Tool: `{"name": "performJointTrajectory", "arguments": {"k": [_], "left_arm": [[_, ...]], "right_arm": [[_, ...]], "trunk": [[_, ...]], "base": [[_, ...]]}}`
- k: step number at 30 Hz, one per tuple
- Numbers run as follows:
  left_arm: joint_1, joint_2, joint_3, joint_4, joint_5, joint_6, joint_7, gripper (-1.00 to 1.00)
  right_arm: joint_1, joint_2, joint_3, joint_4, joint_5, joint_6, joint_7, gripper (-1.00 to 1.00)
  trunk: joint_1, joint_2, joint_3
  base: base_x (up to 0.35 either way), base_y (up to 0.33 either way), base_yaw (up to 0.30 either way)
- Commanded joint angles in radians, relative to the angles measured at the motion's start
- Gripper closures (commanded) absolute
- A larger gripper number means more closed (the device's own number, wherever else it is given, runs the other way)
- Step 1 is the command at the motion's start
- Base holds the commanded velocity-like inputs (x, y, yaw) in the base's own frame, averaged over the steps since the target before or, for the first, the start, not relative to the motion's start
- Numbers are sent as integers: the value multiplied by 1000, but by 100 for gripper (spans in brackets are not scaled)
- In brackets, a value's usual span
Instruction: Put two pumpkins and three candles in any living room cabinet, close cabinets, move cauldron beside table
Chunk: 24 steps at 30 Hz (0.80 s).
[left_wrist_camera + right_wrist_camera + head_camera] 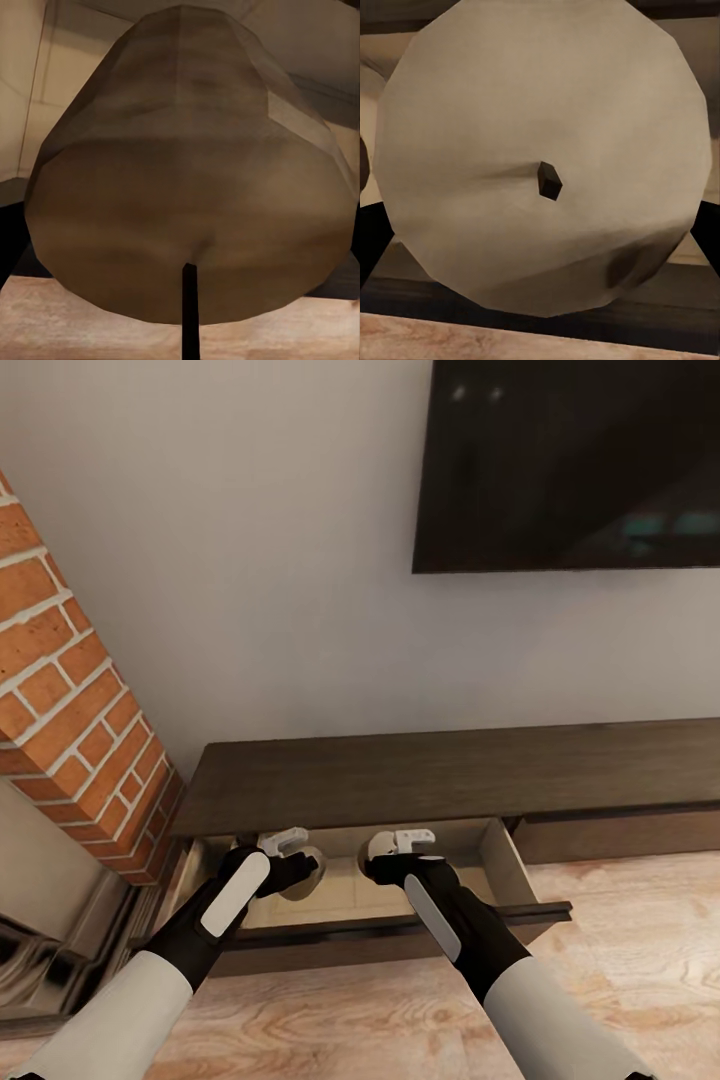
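left gripper (300,868): candle (187,180) | right gripper (385,857): second candle (540,157) | open cabinet (520,760) drawer | jaws hidden

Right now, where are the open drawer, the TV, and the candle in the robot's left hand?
Drawer (505,860), head view, on its pale right inner wall.
TV (570,460), head view, on the middle of its dark screen.
Candle (187,180), left wrist view, on its olive-brown side, above the wick.
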Motion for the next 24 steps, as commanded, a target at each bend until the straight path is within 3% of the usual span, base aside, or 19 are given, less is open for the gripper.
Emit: {"name": "performJointTrajectory", "arguments": {"k": [1,17,24], "left_arm": [[-1,1,-4,-2,10,-2,10,100],[-1,1,-15,-1,12,-5,10,100],[-1,2,-39,-2,12,-51,10,100]], "right_arm": [[-1,0,2,-1,-11,2,-9,100],[-1,0,4,-1,-12,2,-9,100],[-1,0,5,-1,-12,2,-9,100]], "trunk": [[0,0,-1],[0,0,-1],[0,0,-1]], "base": [[49,0,0],[120,0,0],[15,0,0]]}}
